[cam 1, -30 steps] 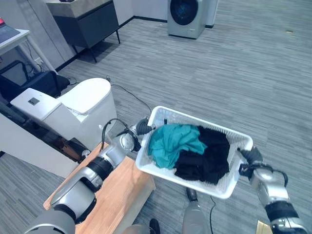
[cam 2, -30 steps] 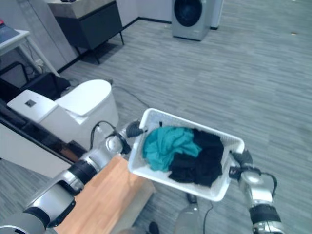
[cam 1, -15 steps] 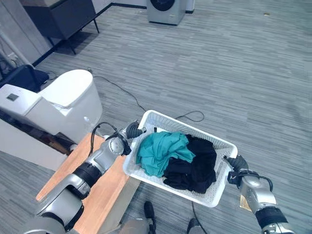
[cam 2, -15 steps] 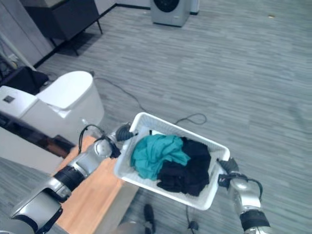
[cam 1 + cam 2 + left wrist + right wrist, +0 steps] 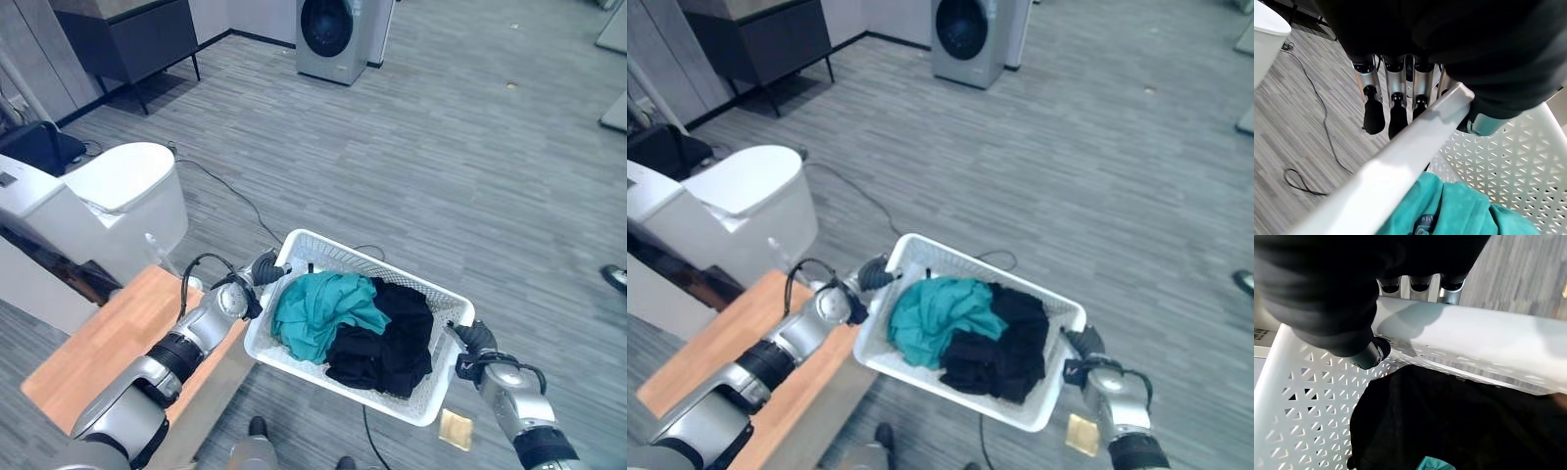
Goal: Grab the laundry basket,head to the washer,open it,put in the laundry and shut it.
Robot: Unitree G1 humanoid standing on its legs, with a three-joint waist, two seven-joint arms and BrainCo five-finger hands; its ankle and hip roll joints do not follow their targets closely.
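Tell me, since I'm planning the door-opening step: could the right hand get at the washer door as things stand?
Probably not. The right hand is curled round the rim of the laundry basket, as is the left hand, and the washer stands far across the floor.

Both arms are reaching forward and low. The left hand (image 5: 263, 271) is curling its fingers (image 5: 1374, 110) over one end rim of the laundry basket (image 5: 294, 343), thumb inside. The right hand (image 5: 472, 345) is gripping the opposite rim, its fingers (image 5: 1420, 284) wrapping over the edge.
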